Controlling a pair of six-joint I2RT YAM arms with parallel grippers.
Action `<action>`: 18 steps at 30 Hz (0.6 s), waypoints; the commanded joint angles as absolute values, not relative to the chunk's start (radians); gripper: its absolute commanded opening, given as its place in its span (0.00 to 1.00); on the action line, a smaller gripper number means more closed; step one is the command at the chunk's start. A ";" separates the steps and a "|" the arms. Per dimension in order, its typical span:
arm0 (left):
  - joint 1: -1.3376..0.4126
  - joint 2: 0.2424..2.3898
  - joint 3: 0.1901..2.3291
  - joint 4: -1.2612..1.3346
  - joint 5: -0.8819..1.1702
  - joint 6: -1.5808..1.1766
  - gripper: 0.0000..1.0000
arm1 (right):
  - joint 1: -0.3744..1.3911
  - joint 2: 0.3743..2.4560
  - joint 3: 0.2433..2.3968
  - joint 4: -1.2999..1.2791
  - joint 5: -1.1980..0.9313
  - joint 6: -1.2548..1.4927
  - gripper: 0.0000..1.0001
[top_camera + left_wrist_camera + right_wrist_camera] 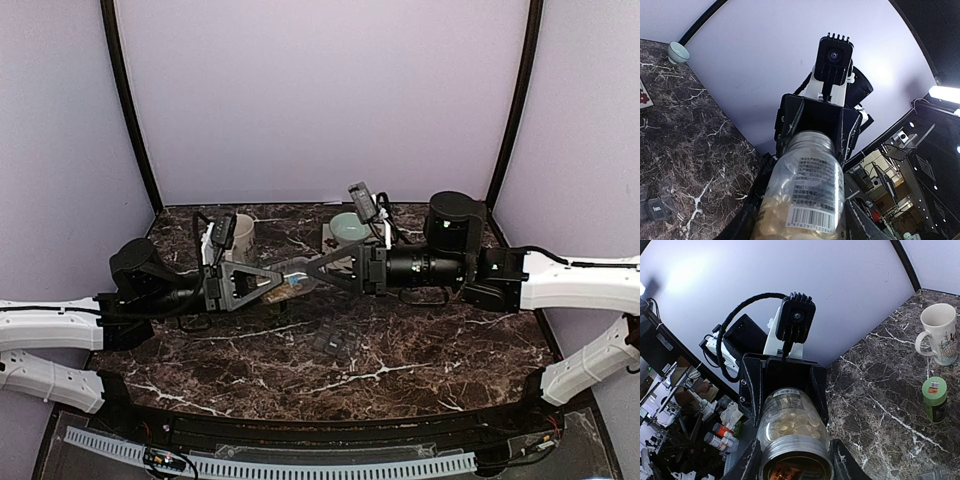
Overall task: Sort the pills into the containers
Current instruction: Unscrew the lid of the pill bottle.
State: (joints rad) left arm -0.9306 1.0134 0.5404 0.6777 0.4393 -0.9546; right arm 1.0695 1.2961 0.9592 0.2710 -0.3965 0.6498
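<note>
The pill bottle [802, 190] is clear, glossy plastic with a printed paper label [812, 187]; the pills [790, 422] inside look smooth. On either end of it, the left gripper [284, 283] and right gripper [312, 275] are matt black plastic. Beneath the bottle, the table [420, 350] is polished, marble-look stone. In front of the bottle, the containers [335, 340] are smoky grey plastic. Behind it, the mug [240, 235] and bowl [349, 228] look like glazed ceramic.

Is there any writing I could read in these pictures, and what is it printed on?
"Tue", as far as I can make out: on one lid of the dark container strip.
Clear pill bottle: a printed label and barcode digits, too small to read.
Green-capped bottle: an orange sticker on the cap, unreadable.
Mug: only a drawing, no legible words.
</note>
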 commanded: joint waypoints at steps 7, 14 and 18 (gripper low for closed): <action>-0.904 1.061 0.574 0.688 0.400 -0.959 0.18 | 1.070 1.253 0.956 0.125 -0.341 0.570 0.55; -0.900 1.081 0.601 0.638 0.419 -0.914 0.18 | 1.046 1.200 0.956 0.121 -0.358 0.609 0.75; -0.899 1.096 0.607 0.639 0.443 -0.905 0.17 | 1.032 1.181 0.959 0.111 -0.360 0.628 0.80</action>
State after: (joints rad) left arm -0.9058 1.0889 0.5743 0.6411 0.4259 -0.9344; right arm 1.0458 1.2179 0.9550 0.0990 -0.3592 0.6113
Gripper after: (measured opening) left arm 0.561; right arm 0.783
